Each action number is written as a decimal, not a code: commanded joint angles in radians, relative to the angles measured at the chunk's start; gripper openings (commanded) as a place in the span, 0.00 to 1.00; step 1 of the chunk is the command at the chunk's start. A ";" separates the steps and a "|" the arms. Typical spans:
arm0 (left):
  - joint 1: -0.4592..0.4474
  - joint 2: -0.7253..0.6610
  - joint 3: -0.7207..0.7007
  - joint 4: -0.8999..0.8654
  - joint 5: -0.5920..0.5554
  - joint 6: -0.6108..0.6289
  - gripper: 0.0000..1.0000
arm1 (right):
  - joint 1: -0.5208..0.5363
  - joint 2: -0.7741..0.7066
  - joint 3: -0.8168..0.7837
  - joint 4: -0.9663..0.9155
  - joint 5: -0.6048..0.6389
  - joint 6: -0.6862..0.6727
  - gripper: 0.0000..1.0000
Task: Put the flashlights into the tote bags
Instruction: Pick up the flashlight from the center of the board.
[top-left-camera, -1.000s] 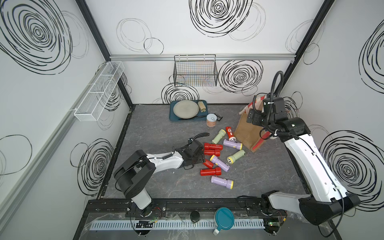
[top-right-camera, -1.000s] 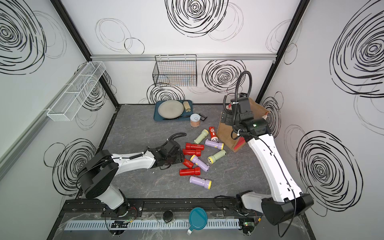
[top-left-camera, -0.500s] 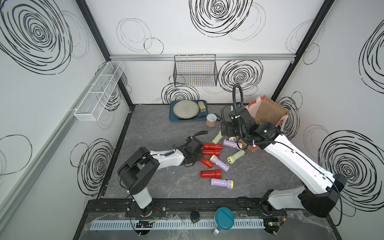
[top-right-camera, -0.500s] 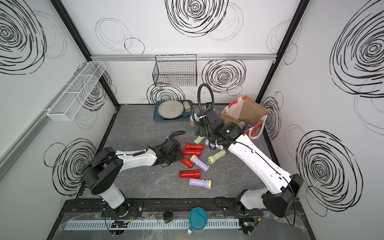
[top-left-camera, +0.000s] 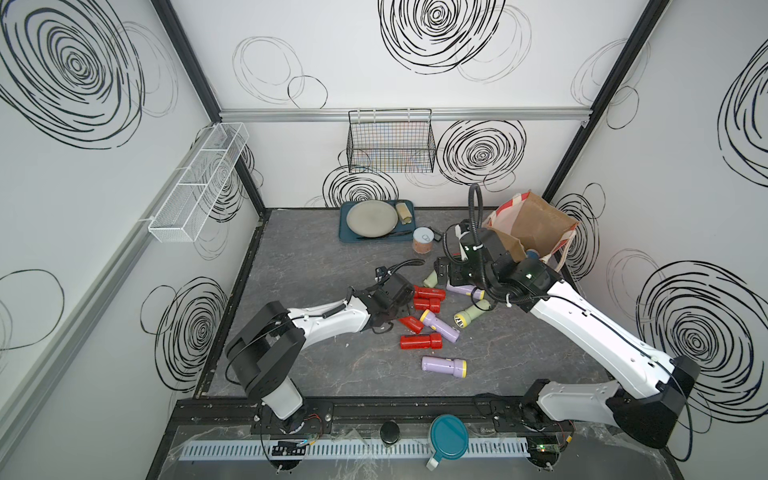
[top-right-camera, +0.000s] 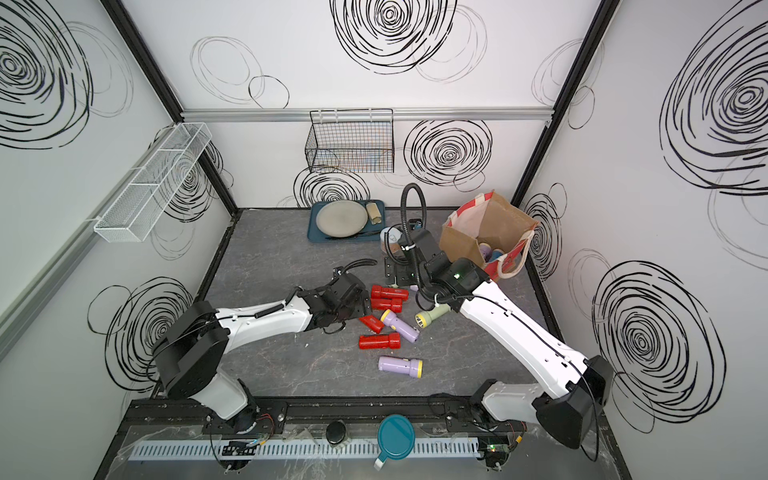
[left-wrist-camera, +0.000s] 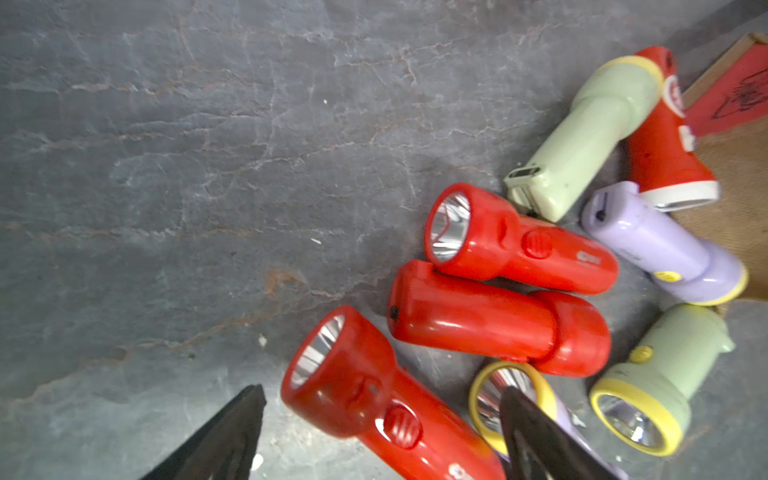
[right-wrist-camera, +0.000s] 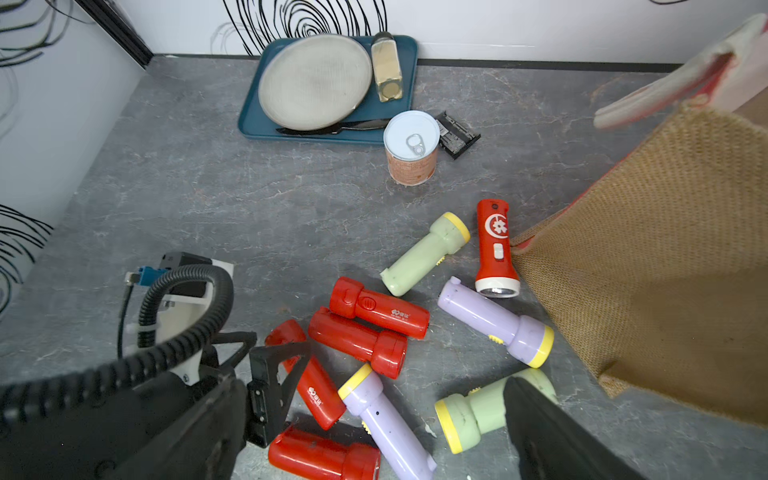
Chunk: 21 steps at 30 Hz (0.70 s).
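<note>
Counter (top-left-camera: 311, 257) of grey veined stone, white walls (top-left-camera: 374, 62) with black swirls; left claw (left-wrist-camera: 380, 415) wide over red plastic flashlights (top-left-camera: 428, 298), right claw (top-left-camera: 448, 272) wide, empty, near brown jute tote bag (top-left-camera: 536, 224).

Flashlights (top-left-camera: 440, 328) in a cluster on the table (top-left-camera: 311, 266), tote bag (top-left-camera: 536, 226) right-rear, tray (top-left-camera: 343, 226) behind.

White arms, black joints.
Left arm (top-left-camera: 328, 320) and right arm (top-left-camera: 590, 328) wear white shells; left gripper (left-wrist-camera: 382, 395) and right gripper (top-right-camera: 397, 272) are black, with ribbed black hoses (right-wrist-camera: 187, 272) at both wrists.
</note>
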 joint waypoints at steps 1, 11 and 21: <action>-0.037 -0.012 -0.007 0.003 -0.024 -0.099 0.86 | -0.038 -0.056 -0.034 0.013 -0.054 0.013 1.00; -0.083 0.070 0.028 -0.015 -0.033 -0.245 0.74 | -0.136 -0.191 -0.123 0.010 -0.178 -0.033 1.00; -0.147 0.178 0.103 -0.095 -0.099 -0.353 0.69 | -0.165 -0.277 -0.154 0.010 -0.261 -0.060 1.00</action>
